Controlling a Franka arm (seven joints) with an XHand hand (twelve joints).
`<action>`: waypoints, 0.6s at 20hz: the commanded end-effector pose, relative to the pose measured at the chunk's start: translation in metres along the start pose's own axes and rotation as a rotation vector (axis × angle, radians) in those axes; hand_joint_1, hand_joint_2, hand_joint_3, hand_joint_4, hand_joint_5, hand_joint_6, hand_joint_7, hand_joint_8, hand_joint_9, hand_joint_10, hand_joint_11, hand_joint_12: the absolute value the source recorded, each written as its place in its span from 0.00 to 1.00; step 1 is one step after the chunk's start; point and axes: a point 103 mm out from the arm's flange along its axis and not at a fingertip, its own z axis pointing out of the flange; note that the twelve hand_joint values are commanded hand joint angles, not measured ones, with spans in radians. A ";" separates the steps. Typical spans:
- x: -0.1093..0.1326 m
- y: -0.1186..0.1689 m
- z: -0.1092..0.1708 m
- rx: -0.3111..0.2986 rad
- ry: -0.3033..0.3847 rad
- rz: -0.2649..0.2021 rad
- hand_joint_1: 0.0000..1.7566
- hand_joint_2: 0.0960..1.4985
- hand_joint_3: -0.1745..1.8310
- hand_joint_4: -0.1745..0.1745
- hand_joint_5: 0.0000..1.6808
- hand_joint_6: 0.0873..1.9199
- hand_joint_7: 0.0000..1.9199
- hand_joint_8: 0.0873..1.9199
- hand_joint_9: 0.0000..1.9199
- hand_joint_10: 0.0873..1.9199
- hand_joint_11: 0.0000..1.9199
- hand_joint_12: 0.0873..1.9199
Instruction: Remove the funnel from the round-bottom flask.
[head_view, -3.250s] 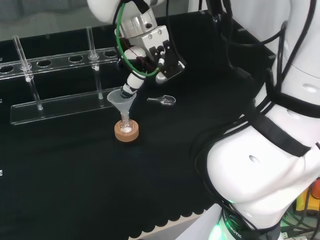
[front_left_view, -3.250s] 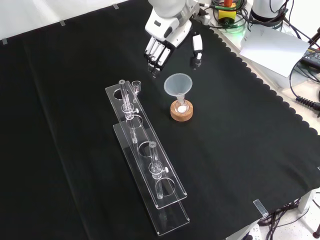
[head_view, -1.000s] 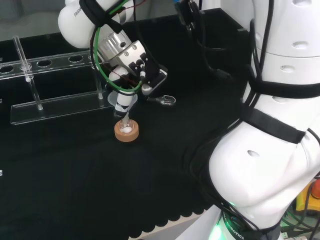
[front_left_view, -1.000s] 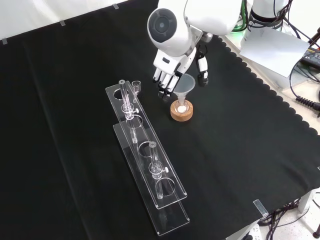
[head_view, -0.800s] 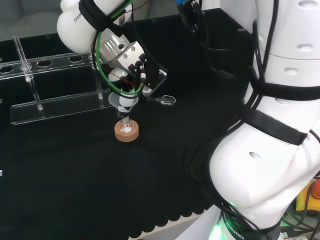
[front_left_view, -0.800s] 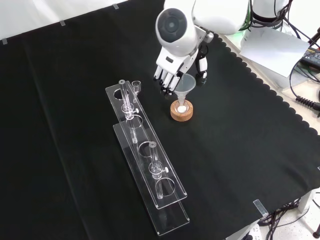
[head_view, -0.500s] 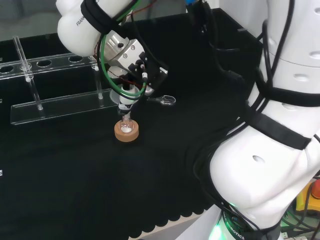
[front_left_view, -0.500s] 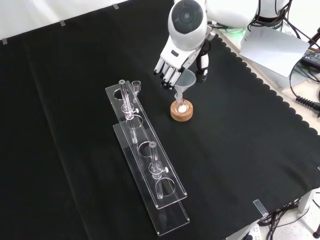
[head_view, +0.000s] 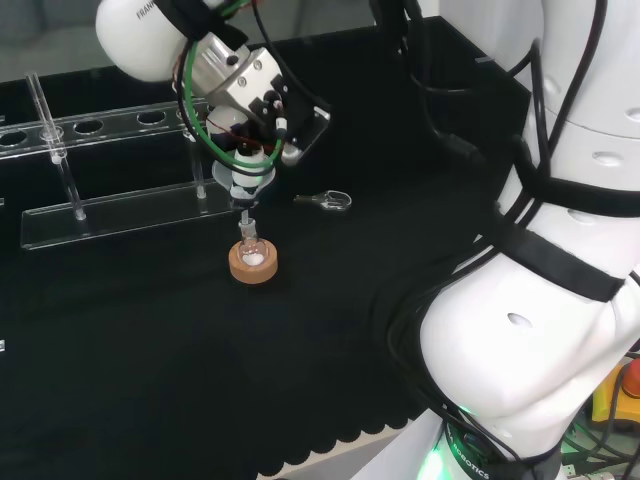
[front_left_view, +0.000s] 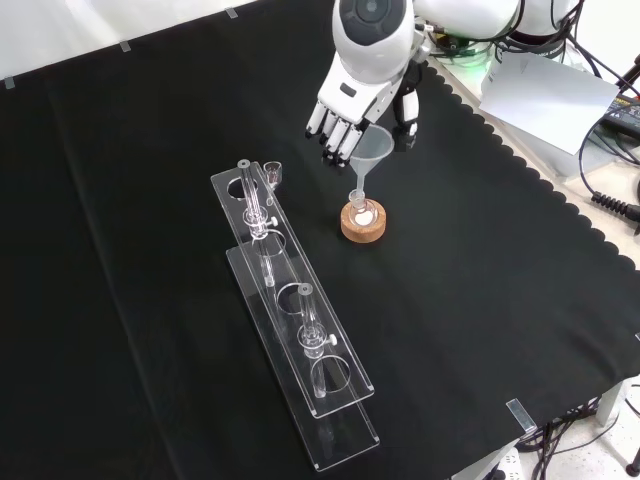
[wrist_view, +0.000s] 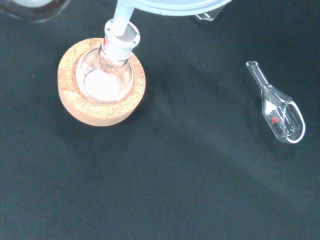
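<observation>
Funnel (front_left_view: 368, 152) apparently pinched by hand (front_left_view: 350, 100).

The round-bottom flask (front_left_view: 362, 212) was seated in a cork ring (front_left_view: 363, 226) on the bench (front_left_view: 480, 300). The funnel (front_left_view: 367, 152) was held directly above the flask's neck. In the front view, a rack (front_left_view: 290, 330) was placed left of the ring. A small scoop (head_view: 324, 201) was seen right of the flask in the head view.

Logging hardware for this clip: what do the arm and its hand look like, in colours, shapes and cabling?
The arm has glossy white rounded links with black bands at the joints and black cables along them. A round grey cap closes one link. The hand has a white back and white fingers with black tips. Green and black cables loop beside the wrist.
</observation>
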 end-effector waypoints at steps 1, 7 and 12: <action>-0.013 -0.019 -0.027 0.088 0.032 -0.047 0.45 0.44 0.38 0.53 0.49 0.31 0.28 0.27 0.49 0.18 0.29 0.64; -0.034 -0.043 -0.054 0.041 0.054 -0.005 0.45 0.44 0.38 0.53 0.49 0.32 0.27 0.27 0.48 0.18 0.28 0.64; -0.054 -0.057 -0.076 0.012 0.065 0.027 0.45 0.43 0.39 0.53 0.48 0.32 0.27 0.27 0.48 0.18 0.28 0.64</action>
